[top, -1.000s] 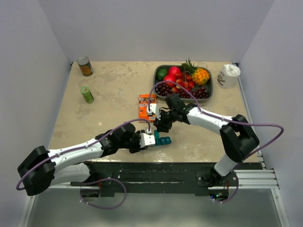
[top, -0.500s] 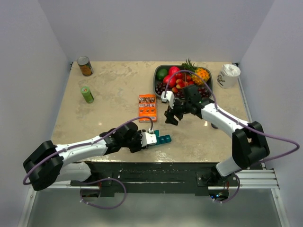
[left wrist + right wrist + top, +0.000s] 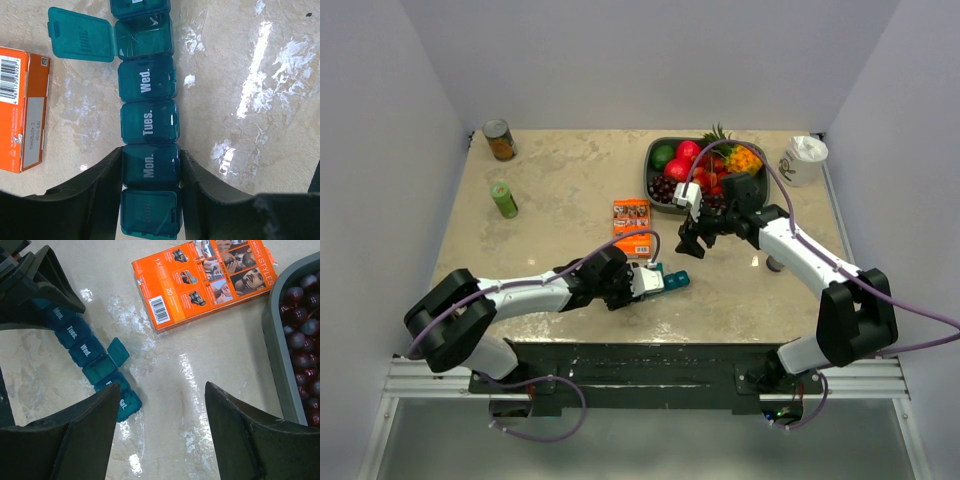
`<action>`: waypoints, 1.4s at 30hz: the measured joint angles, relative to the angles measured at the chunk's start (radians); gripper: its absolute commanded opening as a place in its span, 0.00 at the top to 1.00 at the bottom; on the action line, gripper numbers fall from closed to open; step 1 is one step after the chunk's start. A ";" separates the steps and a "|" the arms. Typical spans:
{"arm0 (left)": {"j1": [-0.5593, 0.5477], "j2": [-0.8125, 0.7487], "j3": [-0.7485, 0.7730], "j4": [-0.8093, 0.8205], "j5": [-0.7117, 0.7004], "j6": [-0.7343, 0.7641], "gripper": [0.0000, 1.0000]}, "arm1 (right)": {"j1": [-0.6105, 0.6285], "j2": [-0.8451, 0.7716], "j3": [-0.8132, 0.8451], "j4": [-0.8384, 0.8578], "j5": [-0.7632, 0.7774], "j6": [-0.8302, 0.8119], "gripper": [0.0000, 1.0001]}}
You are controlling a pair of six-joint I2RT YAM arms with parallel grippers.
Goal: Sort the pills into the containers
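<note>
The teal-blue pill organiser (image 3: 672,282) lies on the table near the front edge. My left gripper (image 3: 646,283) is shut on its end. In the left wrist view my gripper (image 3: 151,162) clamps the "Mon." compartment of the organiser (image 3: 148,125). One compartment lid (image 3: 82,40) past "Wed." stands open; the others are closed. My right gripper (image 3: 688,245) hangs open and empty above the table, right of the organiser (image 3: 85,347). In its wrist view the gripper (image 3: 161,390) has its jaws wide apart. No loose pills show.
An orange box (image 3: 632,218) lies just behind the organiser. A grey fruit tray (image 3: 654,183) sits at the back right, with a white cup (image 3: 804,158) beside it. A green bottle (image 3: 503,199) and a can (image 3: 500,140) stand at the back left. A small grey-capped bottle (image 3: 775,263) stands under the right arm.
My right gripper has lifted away from the organiser and moved right, toward the tray. My left gripper has pushed forward and turned, still holding the organiser.
</note>
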 measured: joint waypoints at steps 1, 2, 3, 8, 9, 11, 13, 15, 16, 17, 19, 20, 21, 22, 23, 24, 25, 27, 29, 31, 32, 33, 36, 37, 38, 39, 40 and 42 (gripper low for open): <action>0.000 0.000 0.000 0.001 -0.001 0.000 0.52 | -0.001 0.000 0.000 -0.001 -0.005 0.000 0.28; 0.000 0.000 0.000 0.003 -0.002 0.000 0.50 | -0.002 0.000 0.000 -0.001 -0.008 0.000 0.28; 0.000 0.000 0.000 0.004 -0.003 0.000 0.49 | -0.003 0.000 0.000 -0.002 -0.011 0.000 0.28; 0.000 -0.001 0.000 -0.005 -0.011 -0.005 0.37 | -0.006 0.000 0.000 -0.007 -0.013 0.000 0.28; 0.000 -0.003 0.000 -0.006 -0.011 -0.005 0.35 | -0.008 0.000 0.000 -0.007 -0.014 -0.001 0.28; 0.000 -0.010 0.000 -0.009 -0.014 -0.005 0.31 | -0.010 0.000 0.000 -0.007 -0.014 -0.001 0.28; 0.000 -0.023 0.000 -0.011 -0.014 -0.005 0.27 | -0.013 0.000 0.000 -0.008 -0.014 -0.001 0.28; 0.000 -0.041 0.000 -0.012 -0.014 -0.005 0.26 | -0.014 0.000 0.000 -0.010 -0.014 -0.001 0.28; 0.000 -0.051 0.000 -0.013 -0.014 -0.006 0.26 | -0.015 0.000 0.000 -0.011 -0.014 -0.001 0.28; 0.000 -0.063 0.000 -0.014 -0.014 -0.006 0.26 | -0.016 0.000 0.000 -0.013 -0.016 -0.001 0.28; 0.000 -0.087 0.000 -0.014 -0.014 -0.008 0.25 | -0.018 0.000 0.000 -0.014 -0.020 -0.002 0.28; 0.000 -0.100 0.000 -0.017 -0.013 -0.010 0.25 | -0.018 0.000 0.000 -0.014 -0.021 -0.002 0.28; 0.000 -0.117 -0.001 -0.018 -0.013 -0.014 0.25 | -0.018 0.000 0.000 -0.014 -0.021 -0.003 0.28; 0.000 -0.138 -0.002 -0.019 -0.013 -0.018 0.25 | -0.018 -0.001 0.000 -0.015 -0.021 -0.003 0.27; 0.000 -0.161 -0.003 -0.019 -0.013 -0.024 0.24 | -0.018 -0.002 0.000 -0.016 -0.021 -0.003 0.27; 0.001 -0.189 -0.006 -0.019 -0.013 -0.031 0.24 | -0.018 -0.006 0.000 -0.017 -0.021 -0.003 0.27; 0.003 -0.219 -0.008 -0.019 -0.011 -0.036 0.23 | -0.019 -0.010 -0.002 -0.018 -0.021 -0.004 0.27; 0.008 -0.277 -0.014 -0.019 -0.006 -0.051 0.21 | -0.019 -0.021 -0.002 -0.020 -0.021 -0.004 0.27; 0.020 -0.341 -0.018 -0.019 -0.002 -0.070 0.19 | -0.021 -0.029 -0.002 -0.021 -0.023 -0.005 0.27; 0.039 -0.409 -0.018 -0.018 0.001 -0.097 0.15 | -0.025 -0.034 -0.002 -0.021 -0.029 -0.006 0.27; 0.048 -0.434 -0.018 -0.017 0.001 -0.108 0.13 | -0.026 -0.035 -0.002 -0.021 -0.029 -0.007 0.27; 0.057 -0.462 -0.019 -0.017 -0.001 -0.121 0.11 | -0.026 -0.035 -0.002 -0.021 -0.031 -0.007 0.27; 0.079 -0.540 -0.020 -0.005 -0.031 -0.167 0.02 | -0.031 -0.035 -0.002 -0.021 -0.033 -0.007 0.27; 0.084 -0.562 -0.020 0.001 -0.048 -0.187 0.01 | -0.032 -0.036 -0.002 -0.021 -0.033 -0.007 0.27; 0.088 -0.583 -0.020 0.003 -0.066 -0.203 0.01 | -0.033 -0.037 -0.002 -0.021 -0.033 -0.007 0.27; 0.091 -0.601 -0.020 0.005 -0.081 -0.218 0.01 | -0.034 -0.038 -0.002 -0.021 -0.033 -0.007 0.27; 0.095 -0.620 -0.020 0.005 -0.103 -0.237 0.01 | -0.036 -0.041 -0.002 -0.021 -0.034 -0.007 0.27; 0.104 -0.650 -0.019 0.005 -0.144 -0.267 0.01 | -0.039 -0.048 -0.002 -0.021 -0.034 -0.007 0.27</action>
